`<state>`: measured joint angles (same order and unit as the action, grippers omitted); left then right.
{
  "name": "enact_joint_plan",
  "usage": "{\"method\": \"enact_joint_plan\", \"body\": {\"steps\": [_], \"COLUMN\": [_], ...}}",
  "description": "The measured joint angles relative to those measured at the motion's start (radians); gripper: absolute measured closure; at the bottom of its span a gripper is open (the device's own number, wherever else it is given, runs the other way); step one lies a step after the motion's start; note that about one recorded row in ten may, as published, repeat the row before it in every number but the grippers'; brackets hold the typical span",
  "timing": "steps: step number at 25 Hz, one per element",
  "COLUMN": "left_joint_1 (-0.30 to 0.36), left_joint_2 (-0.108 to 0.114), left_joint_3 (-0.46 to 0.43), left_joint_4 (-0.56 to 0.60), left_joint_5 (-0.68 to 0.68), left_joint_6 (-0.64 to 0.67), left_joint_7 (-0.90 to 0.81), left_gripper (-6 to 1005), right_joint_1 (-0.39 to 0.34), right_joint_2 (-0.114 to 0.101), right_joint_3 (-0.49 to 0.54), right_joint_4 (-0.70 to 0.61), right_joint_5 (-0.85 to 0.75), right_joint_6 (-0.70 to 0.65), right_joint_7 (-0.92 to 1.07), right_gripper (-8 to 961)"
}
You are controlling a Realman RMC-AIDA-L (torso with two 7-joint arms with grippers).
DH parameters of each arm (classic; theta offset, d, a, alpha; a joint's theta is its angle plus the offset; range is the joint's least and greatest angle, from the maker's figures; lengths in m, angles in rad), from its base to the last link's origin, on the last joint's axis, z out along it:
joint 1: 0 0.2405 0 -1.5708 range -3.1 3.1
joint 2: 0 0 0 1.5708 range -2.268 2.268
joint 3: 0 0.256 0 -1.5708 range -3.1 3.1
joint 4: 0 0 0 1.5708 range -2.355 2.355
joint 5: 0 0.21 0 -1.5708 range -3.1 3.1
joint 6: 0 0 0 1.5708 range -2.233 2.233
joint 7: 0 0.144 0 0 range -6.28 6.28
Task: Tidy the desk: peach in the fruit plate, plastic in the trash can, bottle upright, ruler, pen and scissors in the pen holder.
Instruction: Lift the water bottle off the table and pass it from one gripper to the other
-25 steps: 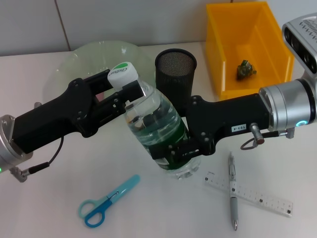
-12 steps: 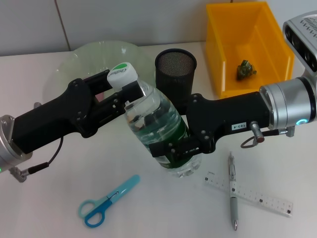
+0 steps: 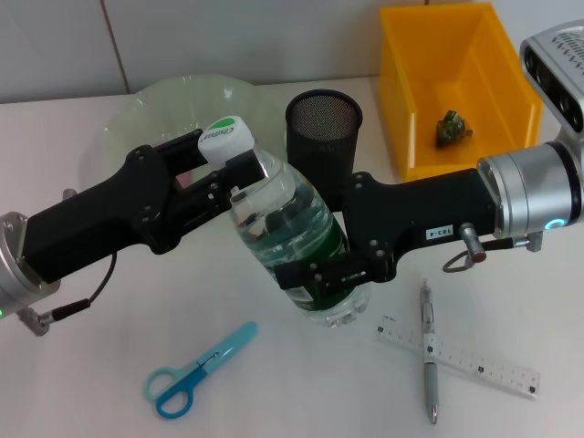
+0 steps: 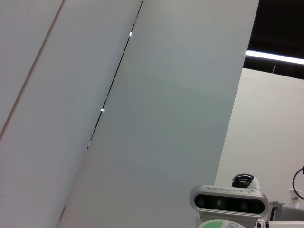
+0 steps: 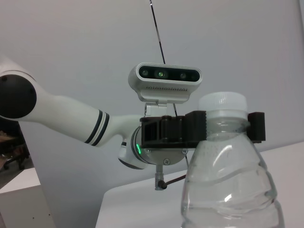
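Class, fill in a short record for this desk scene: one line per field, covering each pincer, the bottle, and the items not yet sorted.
left pincer: shut on the bottle's neck, under the cap
right pincer: shut on the bottle's lower body
bottle: tilted, held by both arms, not upright yet
scissors: flat on desk
pen: lying across ruler
pen holder: upright behind the bottle
yellow bin: holds a small dark crumpled item

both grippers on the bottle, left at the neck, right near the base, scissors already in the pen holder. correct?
Not quite. The scissors lie on the desk in front of the arms, not in the pen holder, as the head view shows. The rest holds: left gripper clamps the bottle at the neck, right gripper near its base.
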<state>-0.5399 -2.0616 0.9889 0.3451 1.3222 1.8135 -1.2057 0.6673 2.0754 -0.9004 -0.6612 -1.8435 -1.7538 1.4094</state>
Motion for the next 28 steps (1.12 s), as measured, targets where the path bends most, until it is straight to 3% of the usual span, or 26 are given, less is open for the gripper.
{"method": "enact_joint_plan", "body": {"steps": [28], "left_joint_1": [-0.012], "left_joint_2": [0.000], "left_joint_3": [-0.028], "left_joint_4": [0.047], "left_joint_5": [-0.024], "left_joint_6": [0.015], "left_joint_7": [-0.022], "left_gripper": [554], "right_joint_1": [-0.013], "right_joint_2": [0.002], "right_joint_3": [-0.131], "right_joint_4": [0.013], "right_joint_5": [-0.007], "right_joint_6": [0.119], "right_joint_7": [-0.007], "right_gripper": [212]}}
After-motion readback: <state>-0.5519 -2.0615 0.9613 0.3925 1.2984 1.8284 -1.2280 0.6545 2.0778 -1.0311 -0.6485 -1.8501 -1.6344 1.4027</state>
